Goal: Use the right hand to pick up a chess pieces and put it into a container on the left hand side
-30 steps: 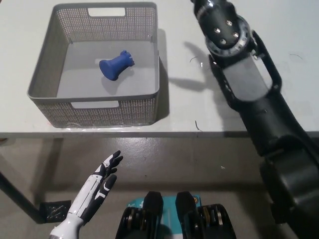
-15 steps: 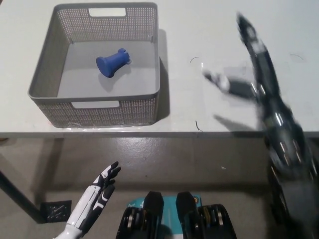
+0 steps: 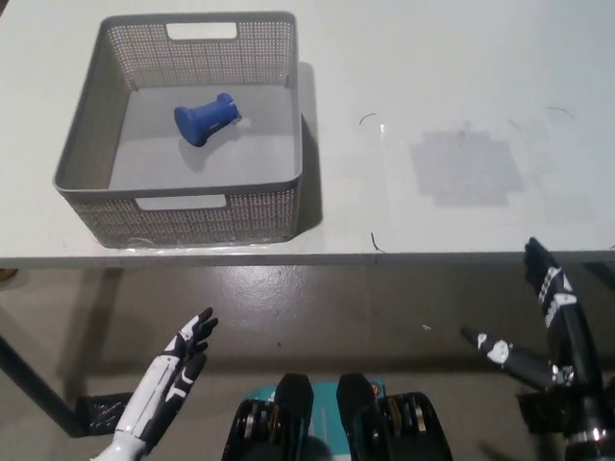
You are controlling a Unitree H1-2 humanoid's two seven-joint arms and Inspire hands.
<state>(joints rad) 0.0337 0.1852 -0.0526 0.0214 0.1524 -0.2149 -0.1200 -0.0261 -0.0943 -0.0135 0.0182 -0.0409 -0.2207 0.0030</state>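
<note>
Blue chess piece (image 3: 205, 117) lying on side inside grey basket (image 3: 82, 144), far left. Right hand (image 3: 548, 322) empty, fingers spread, near right in front of table edge. Left hand (image 3: 178, 357) idle, fingers spread, near left. Placement judged done.

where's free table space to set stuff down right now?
Table right of the basket is bare up to the front edge. Inside the basket, floor is free in front of the blue piece. Both hands, left and right, are open in front of the table.
</note>
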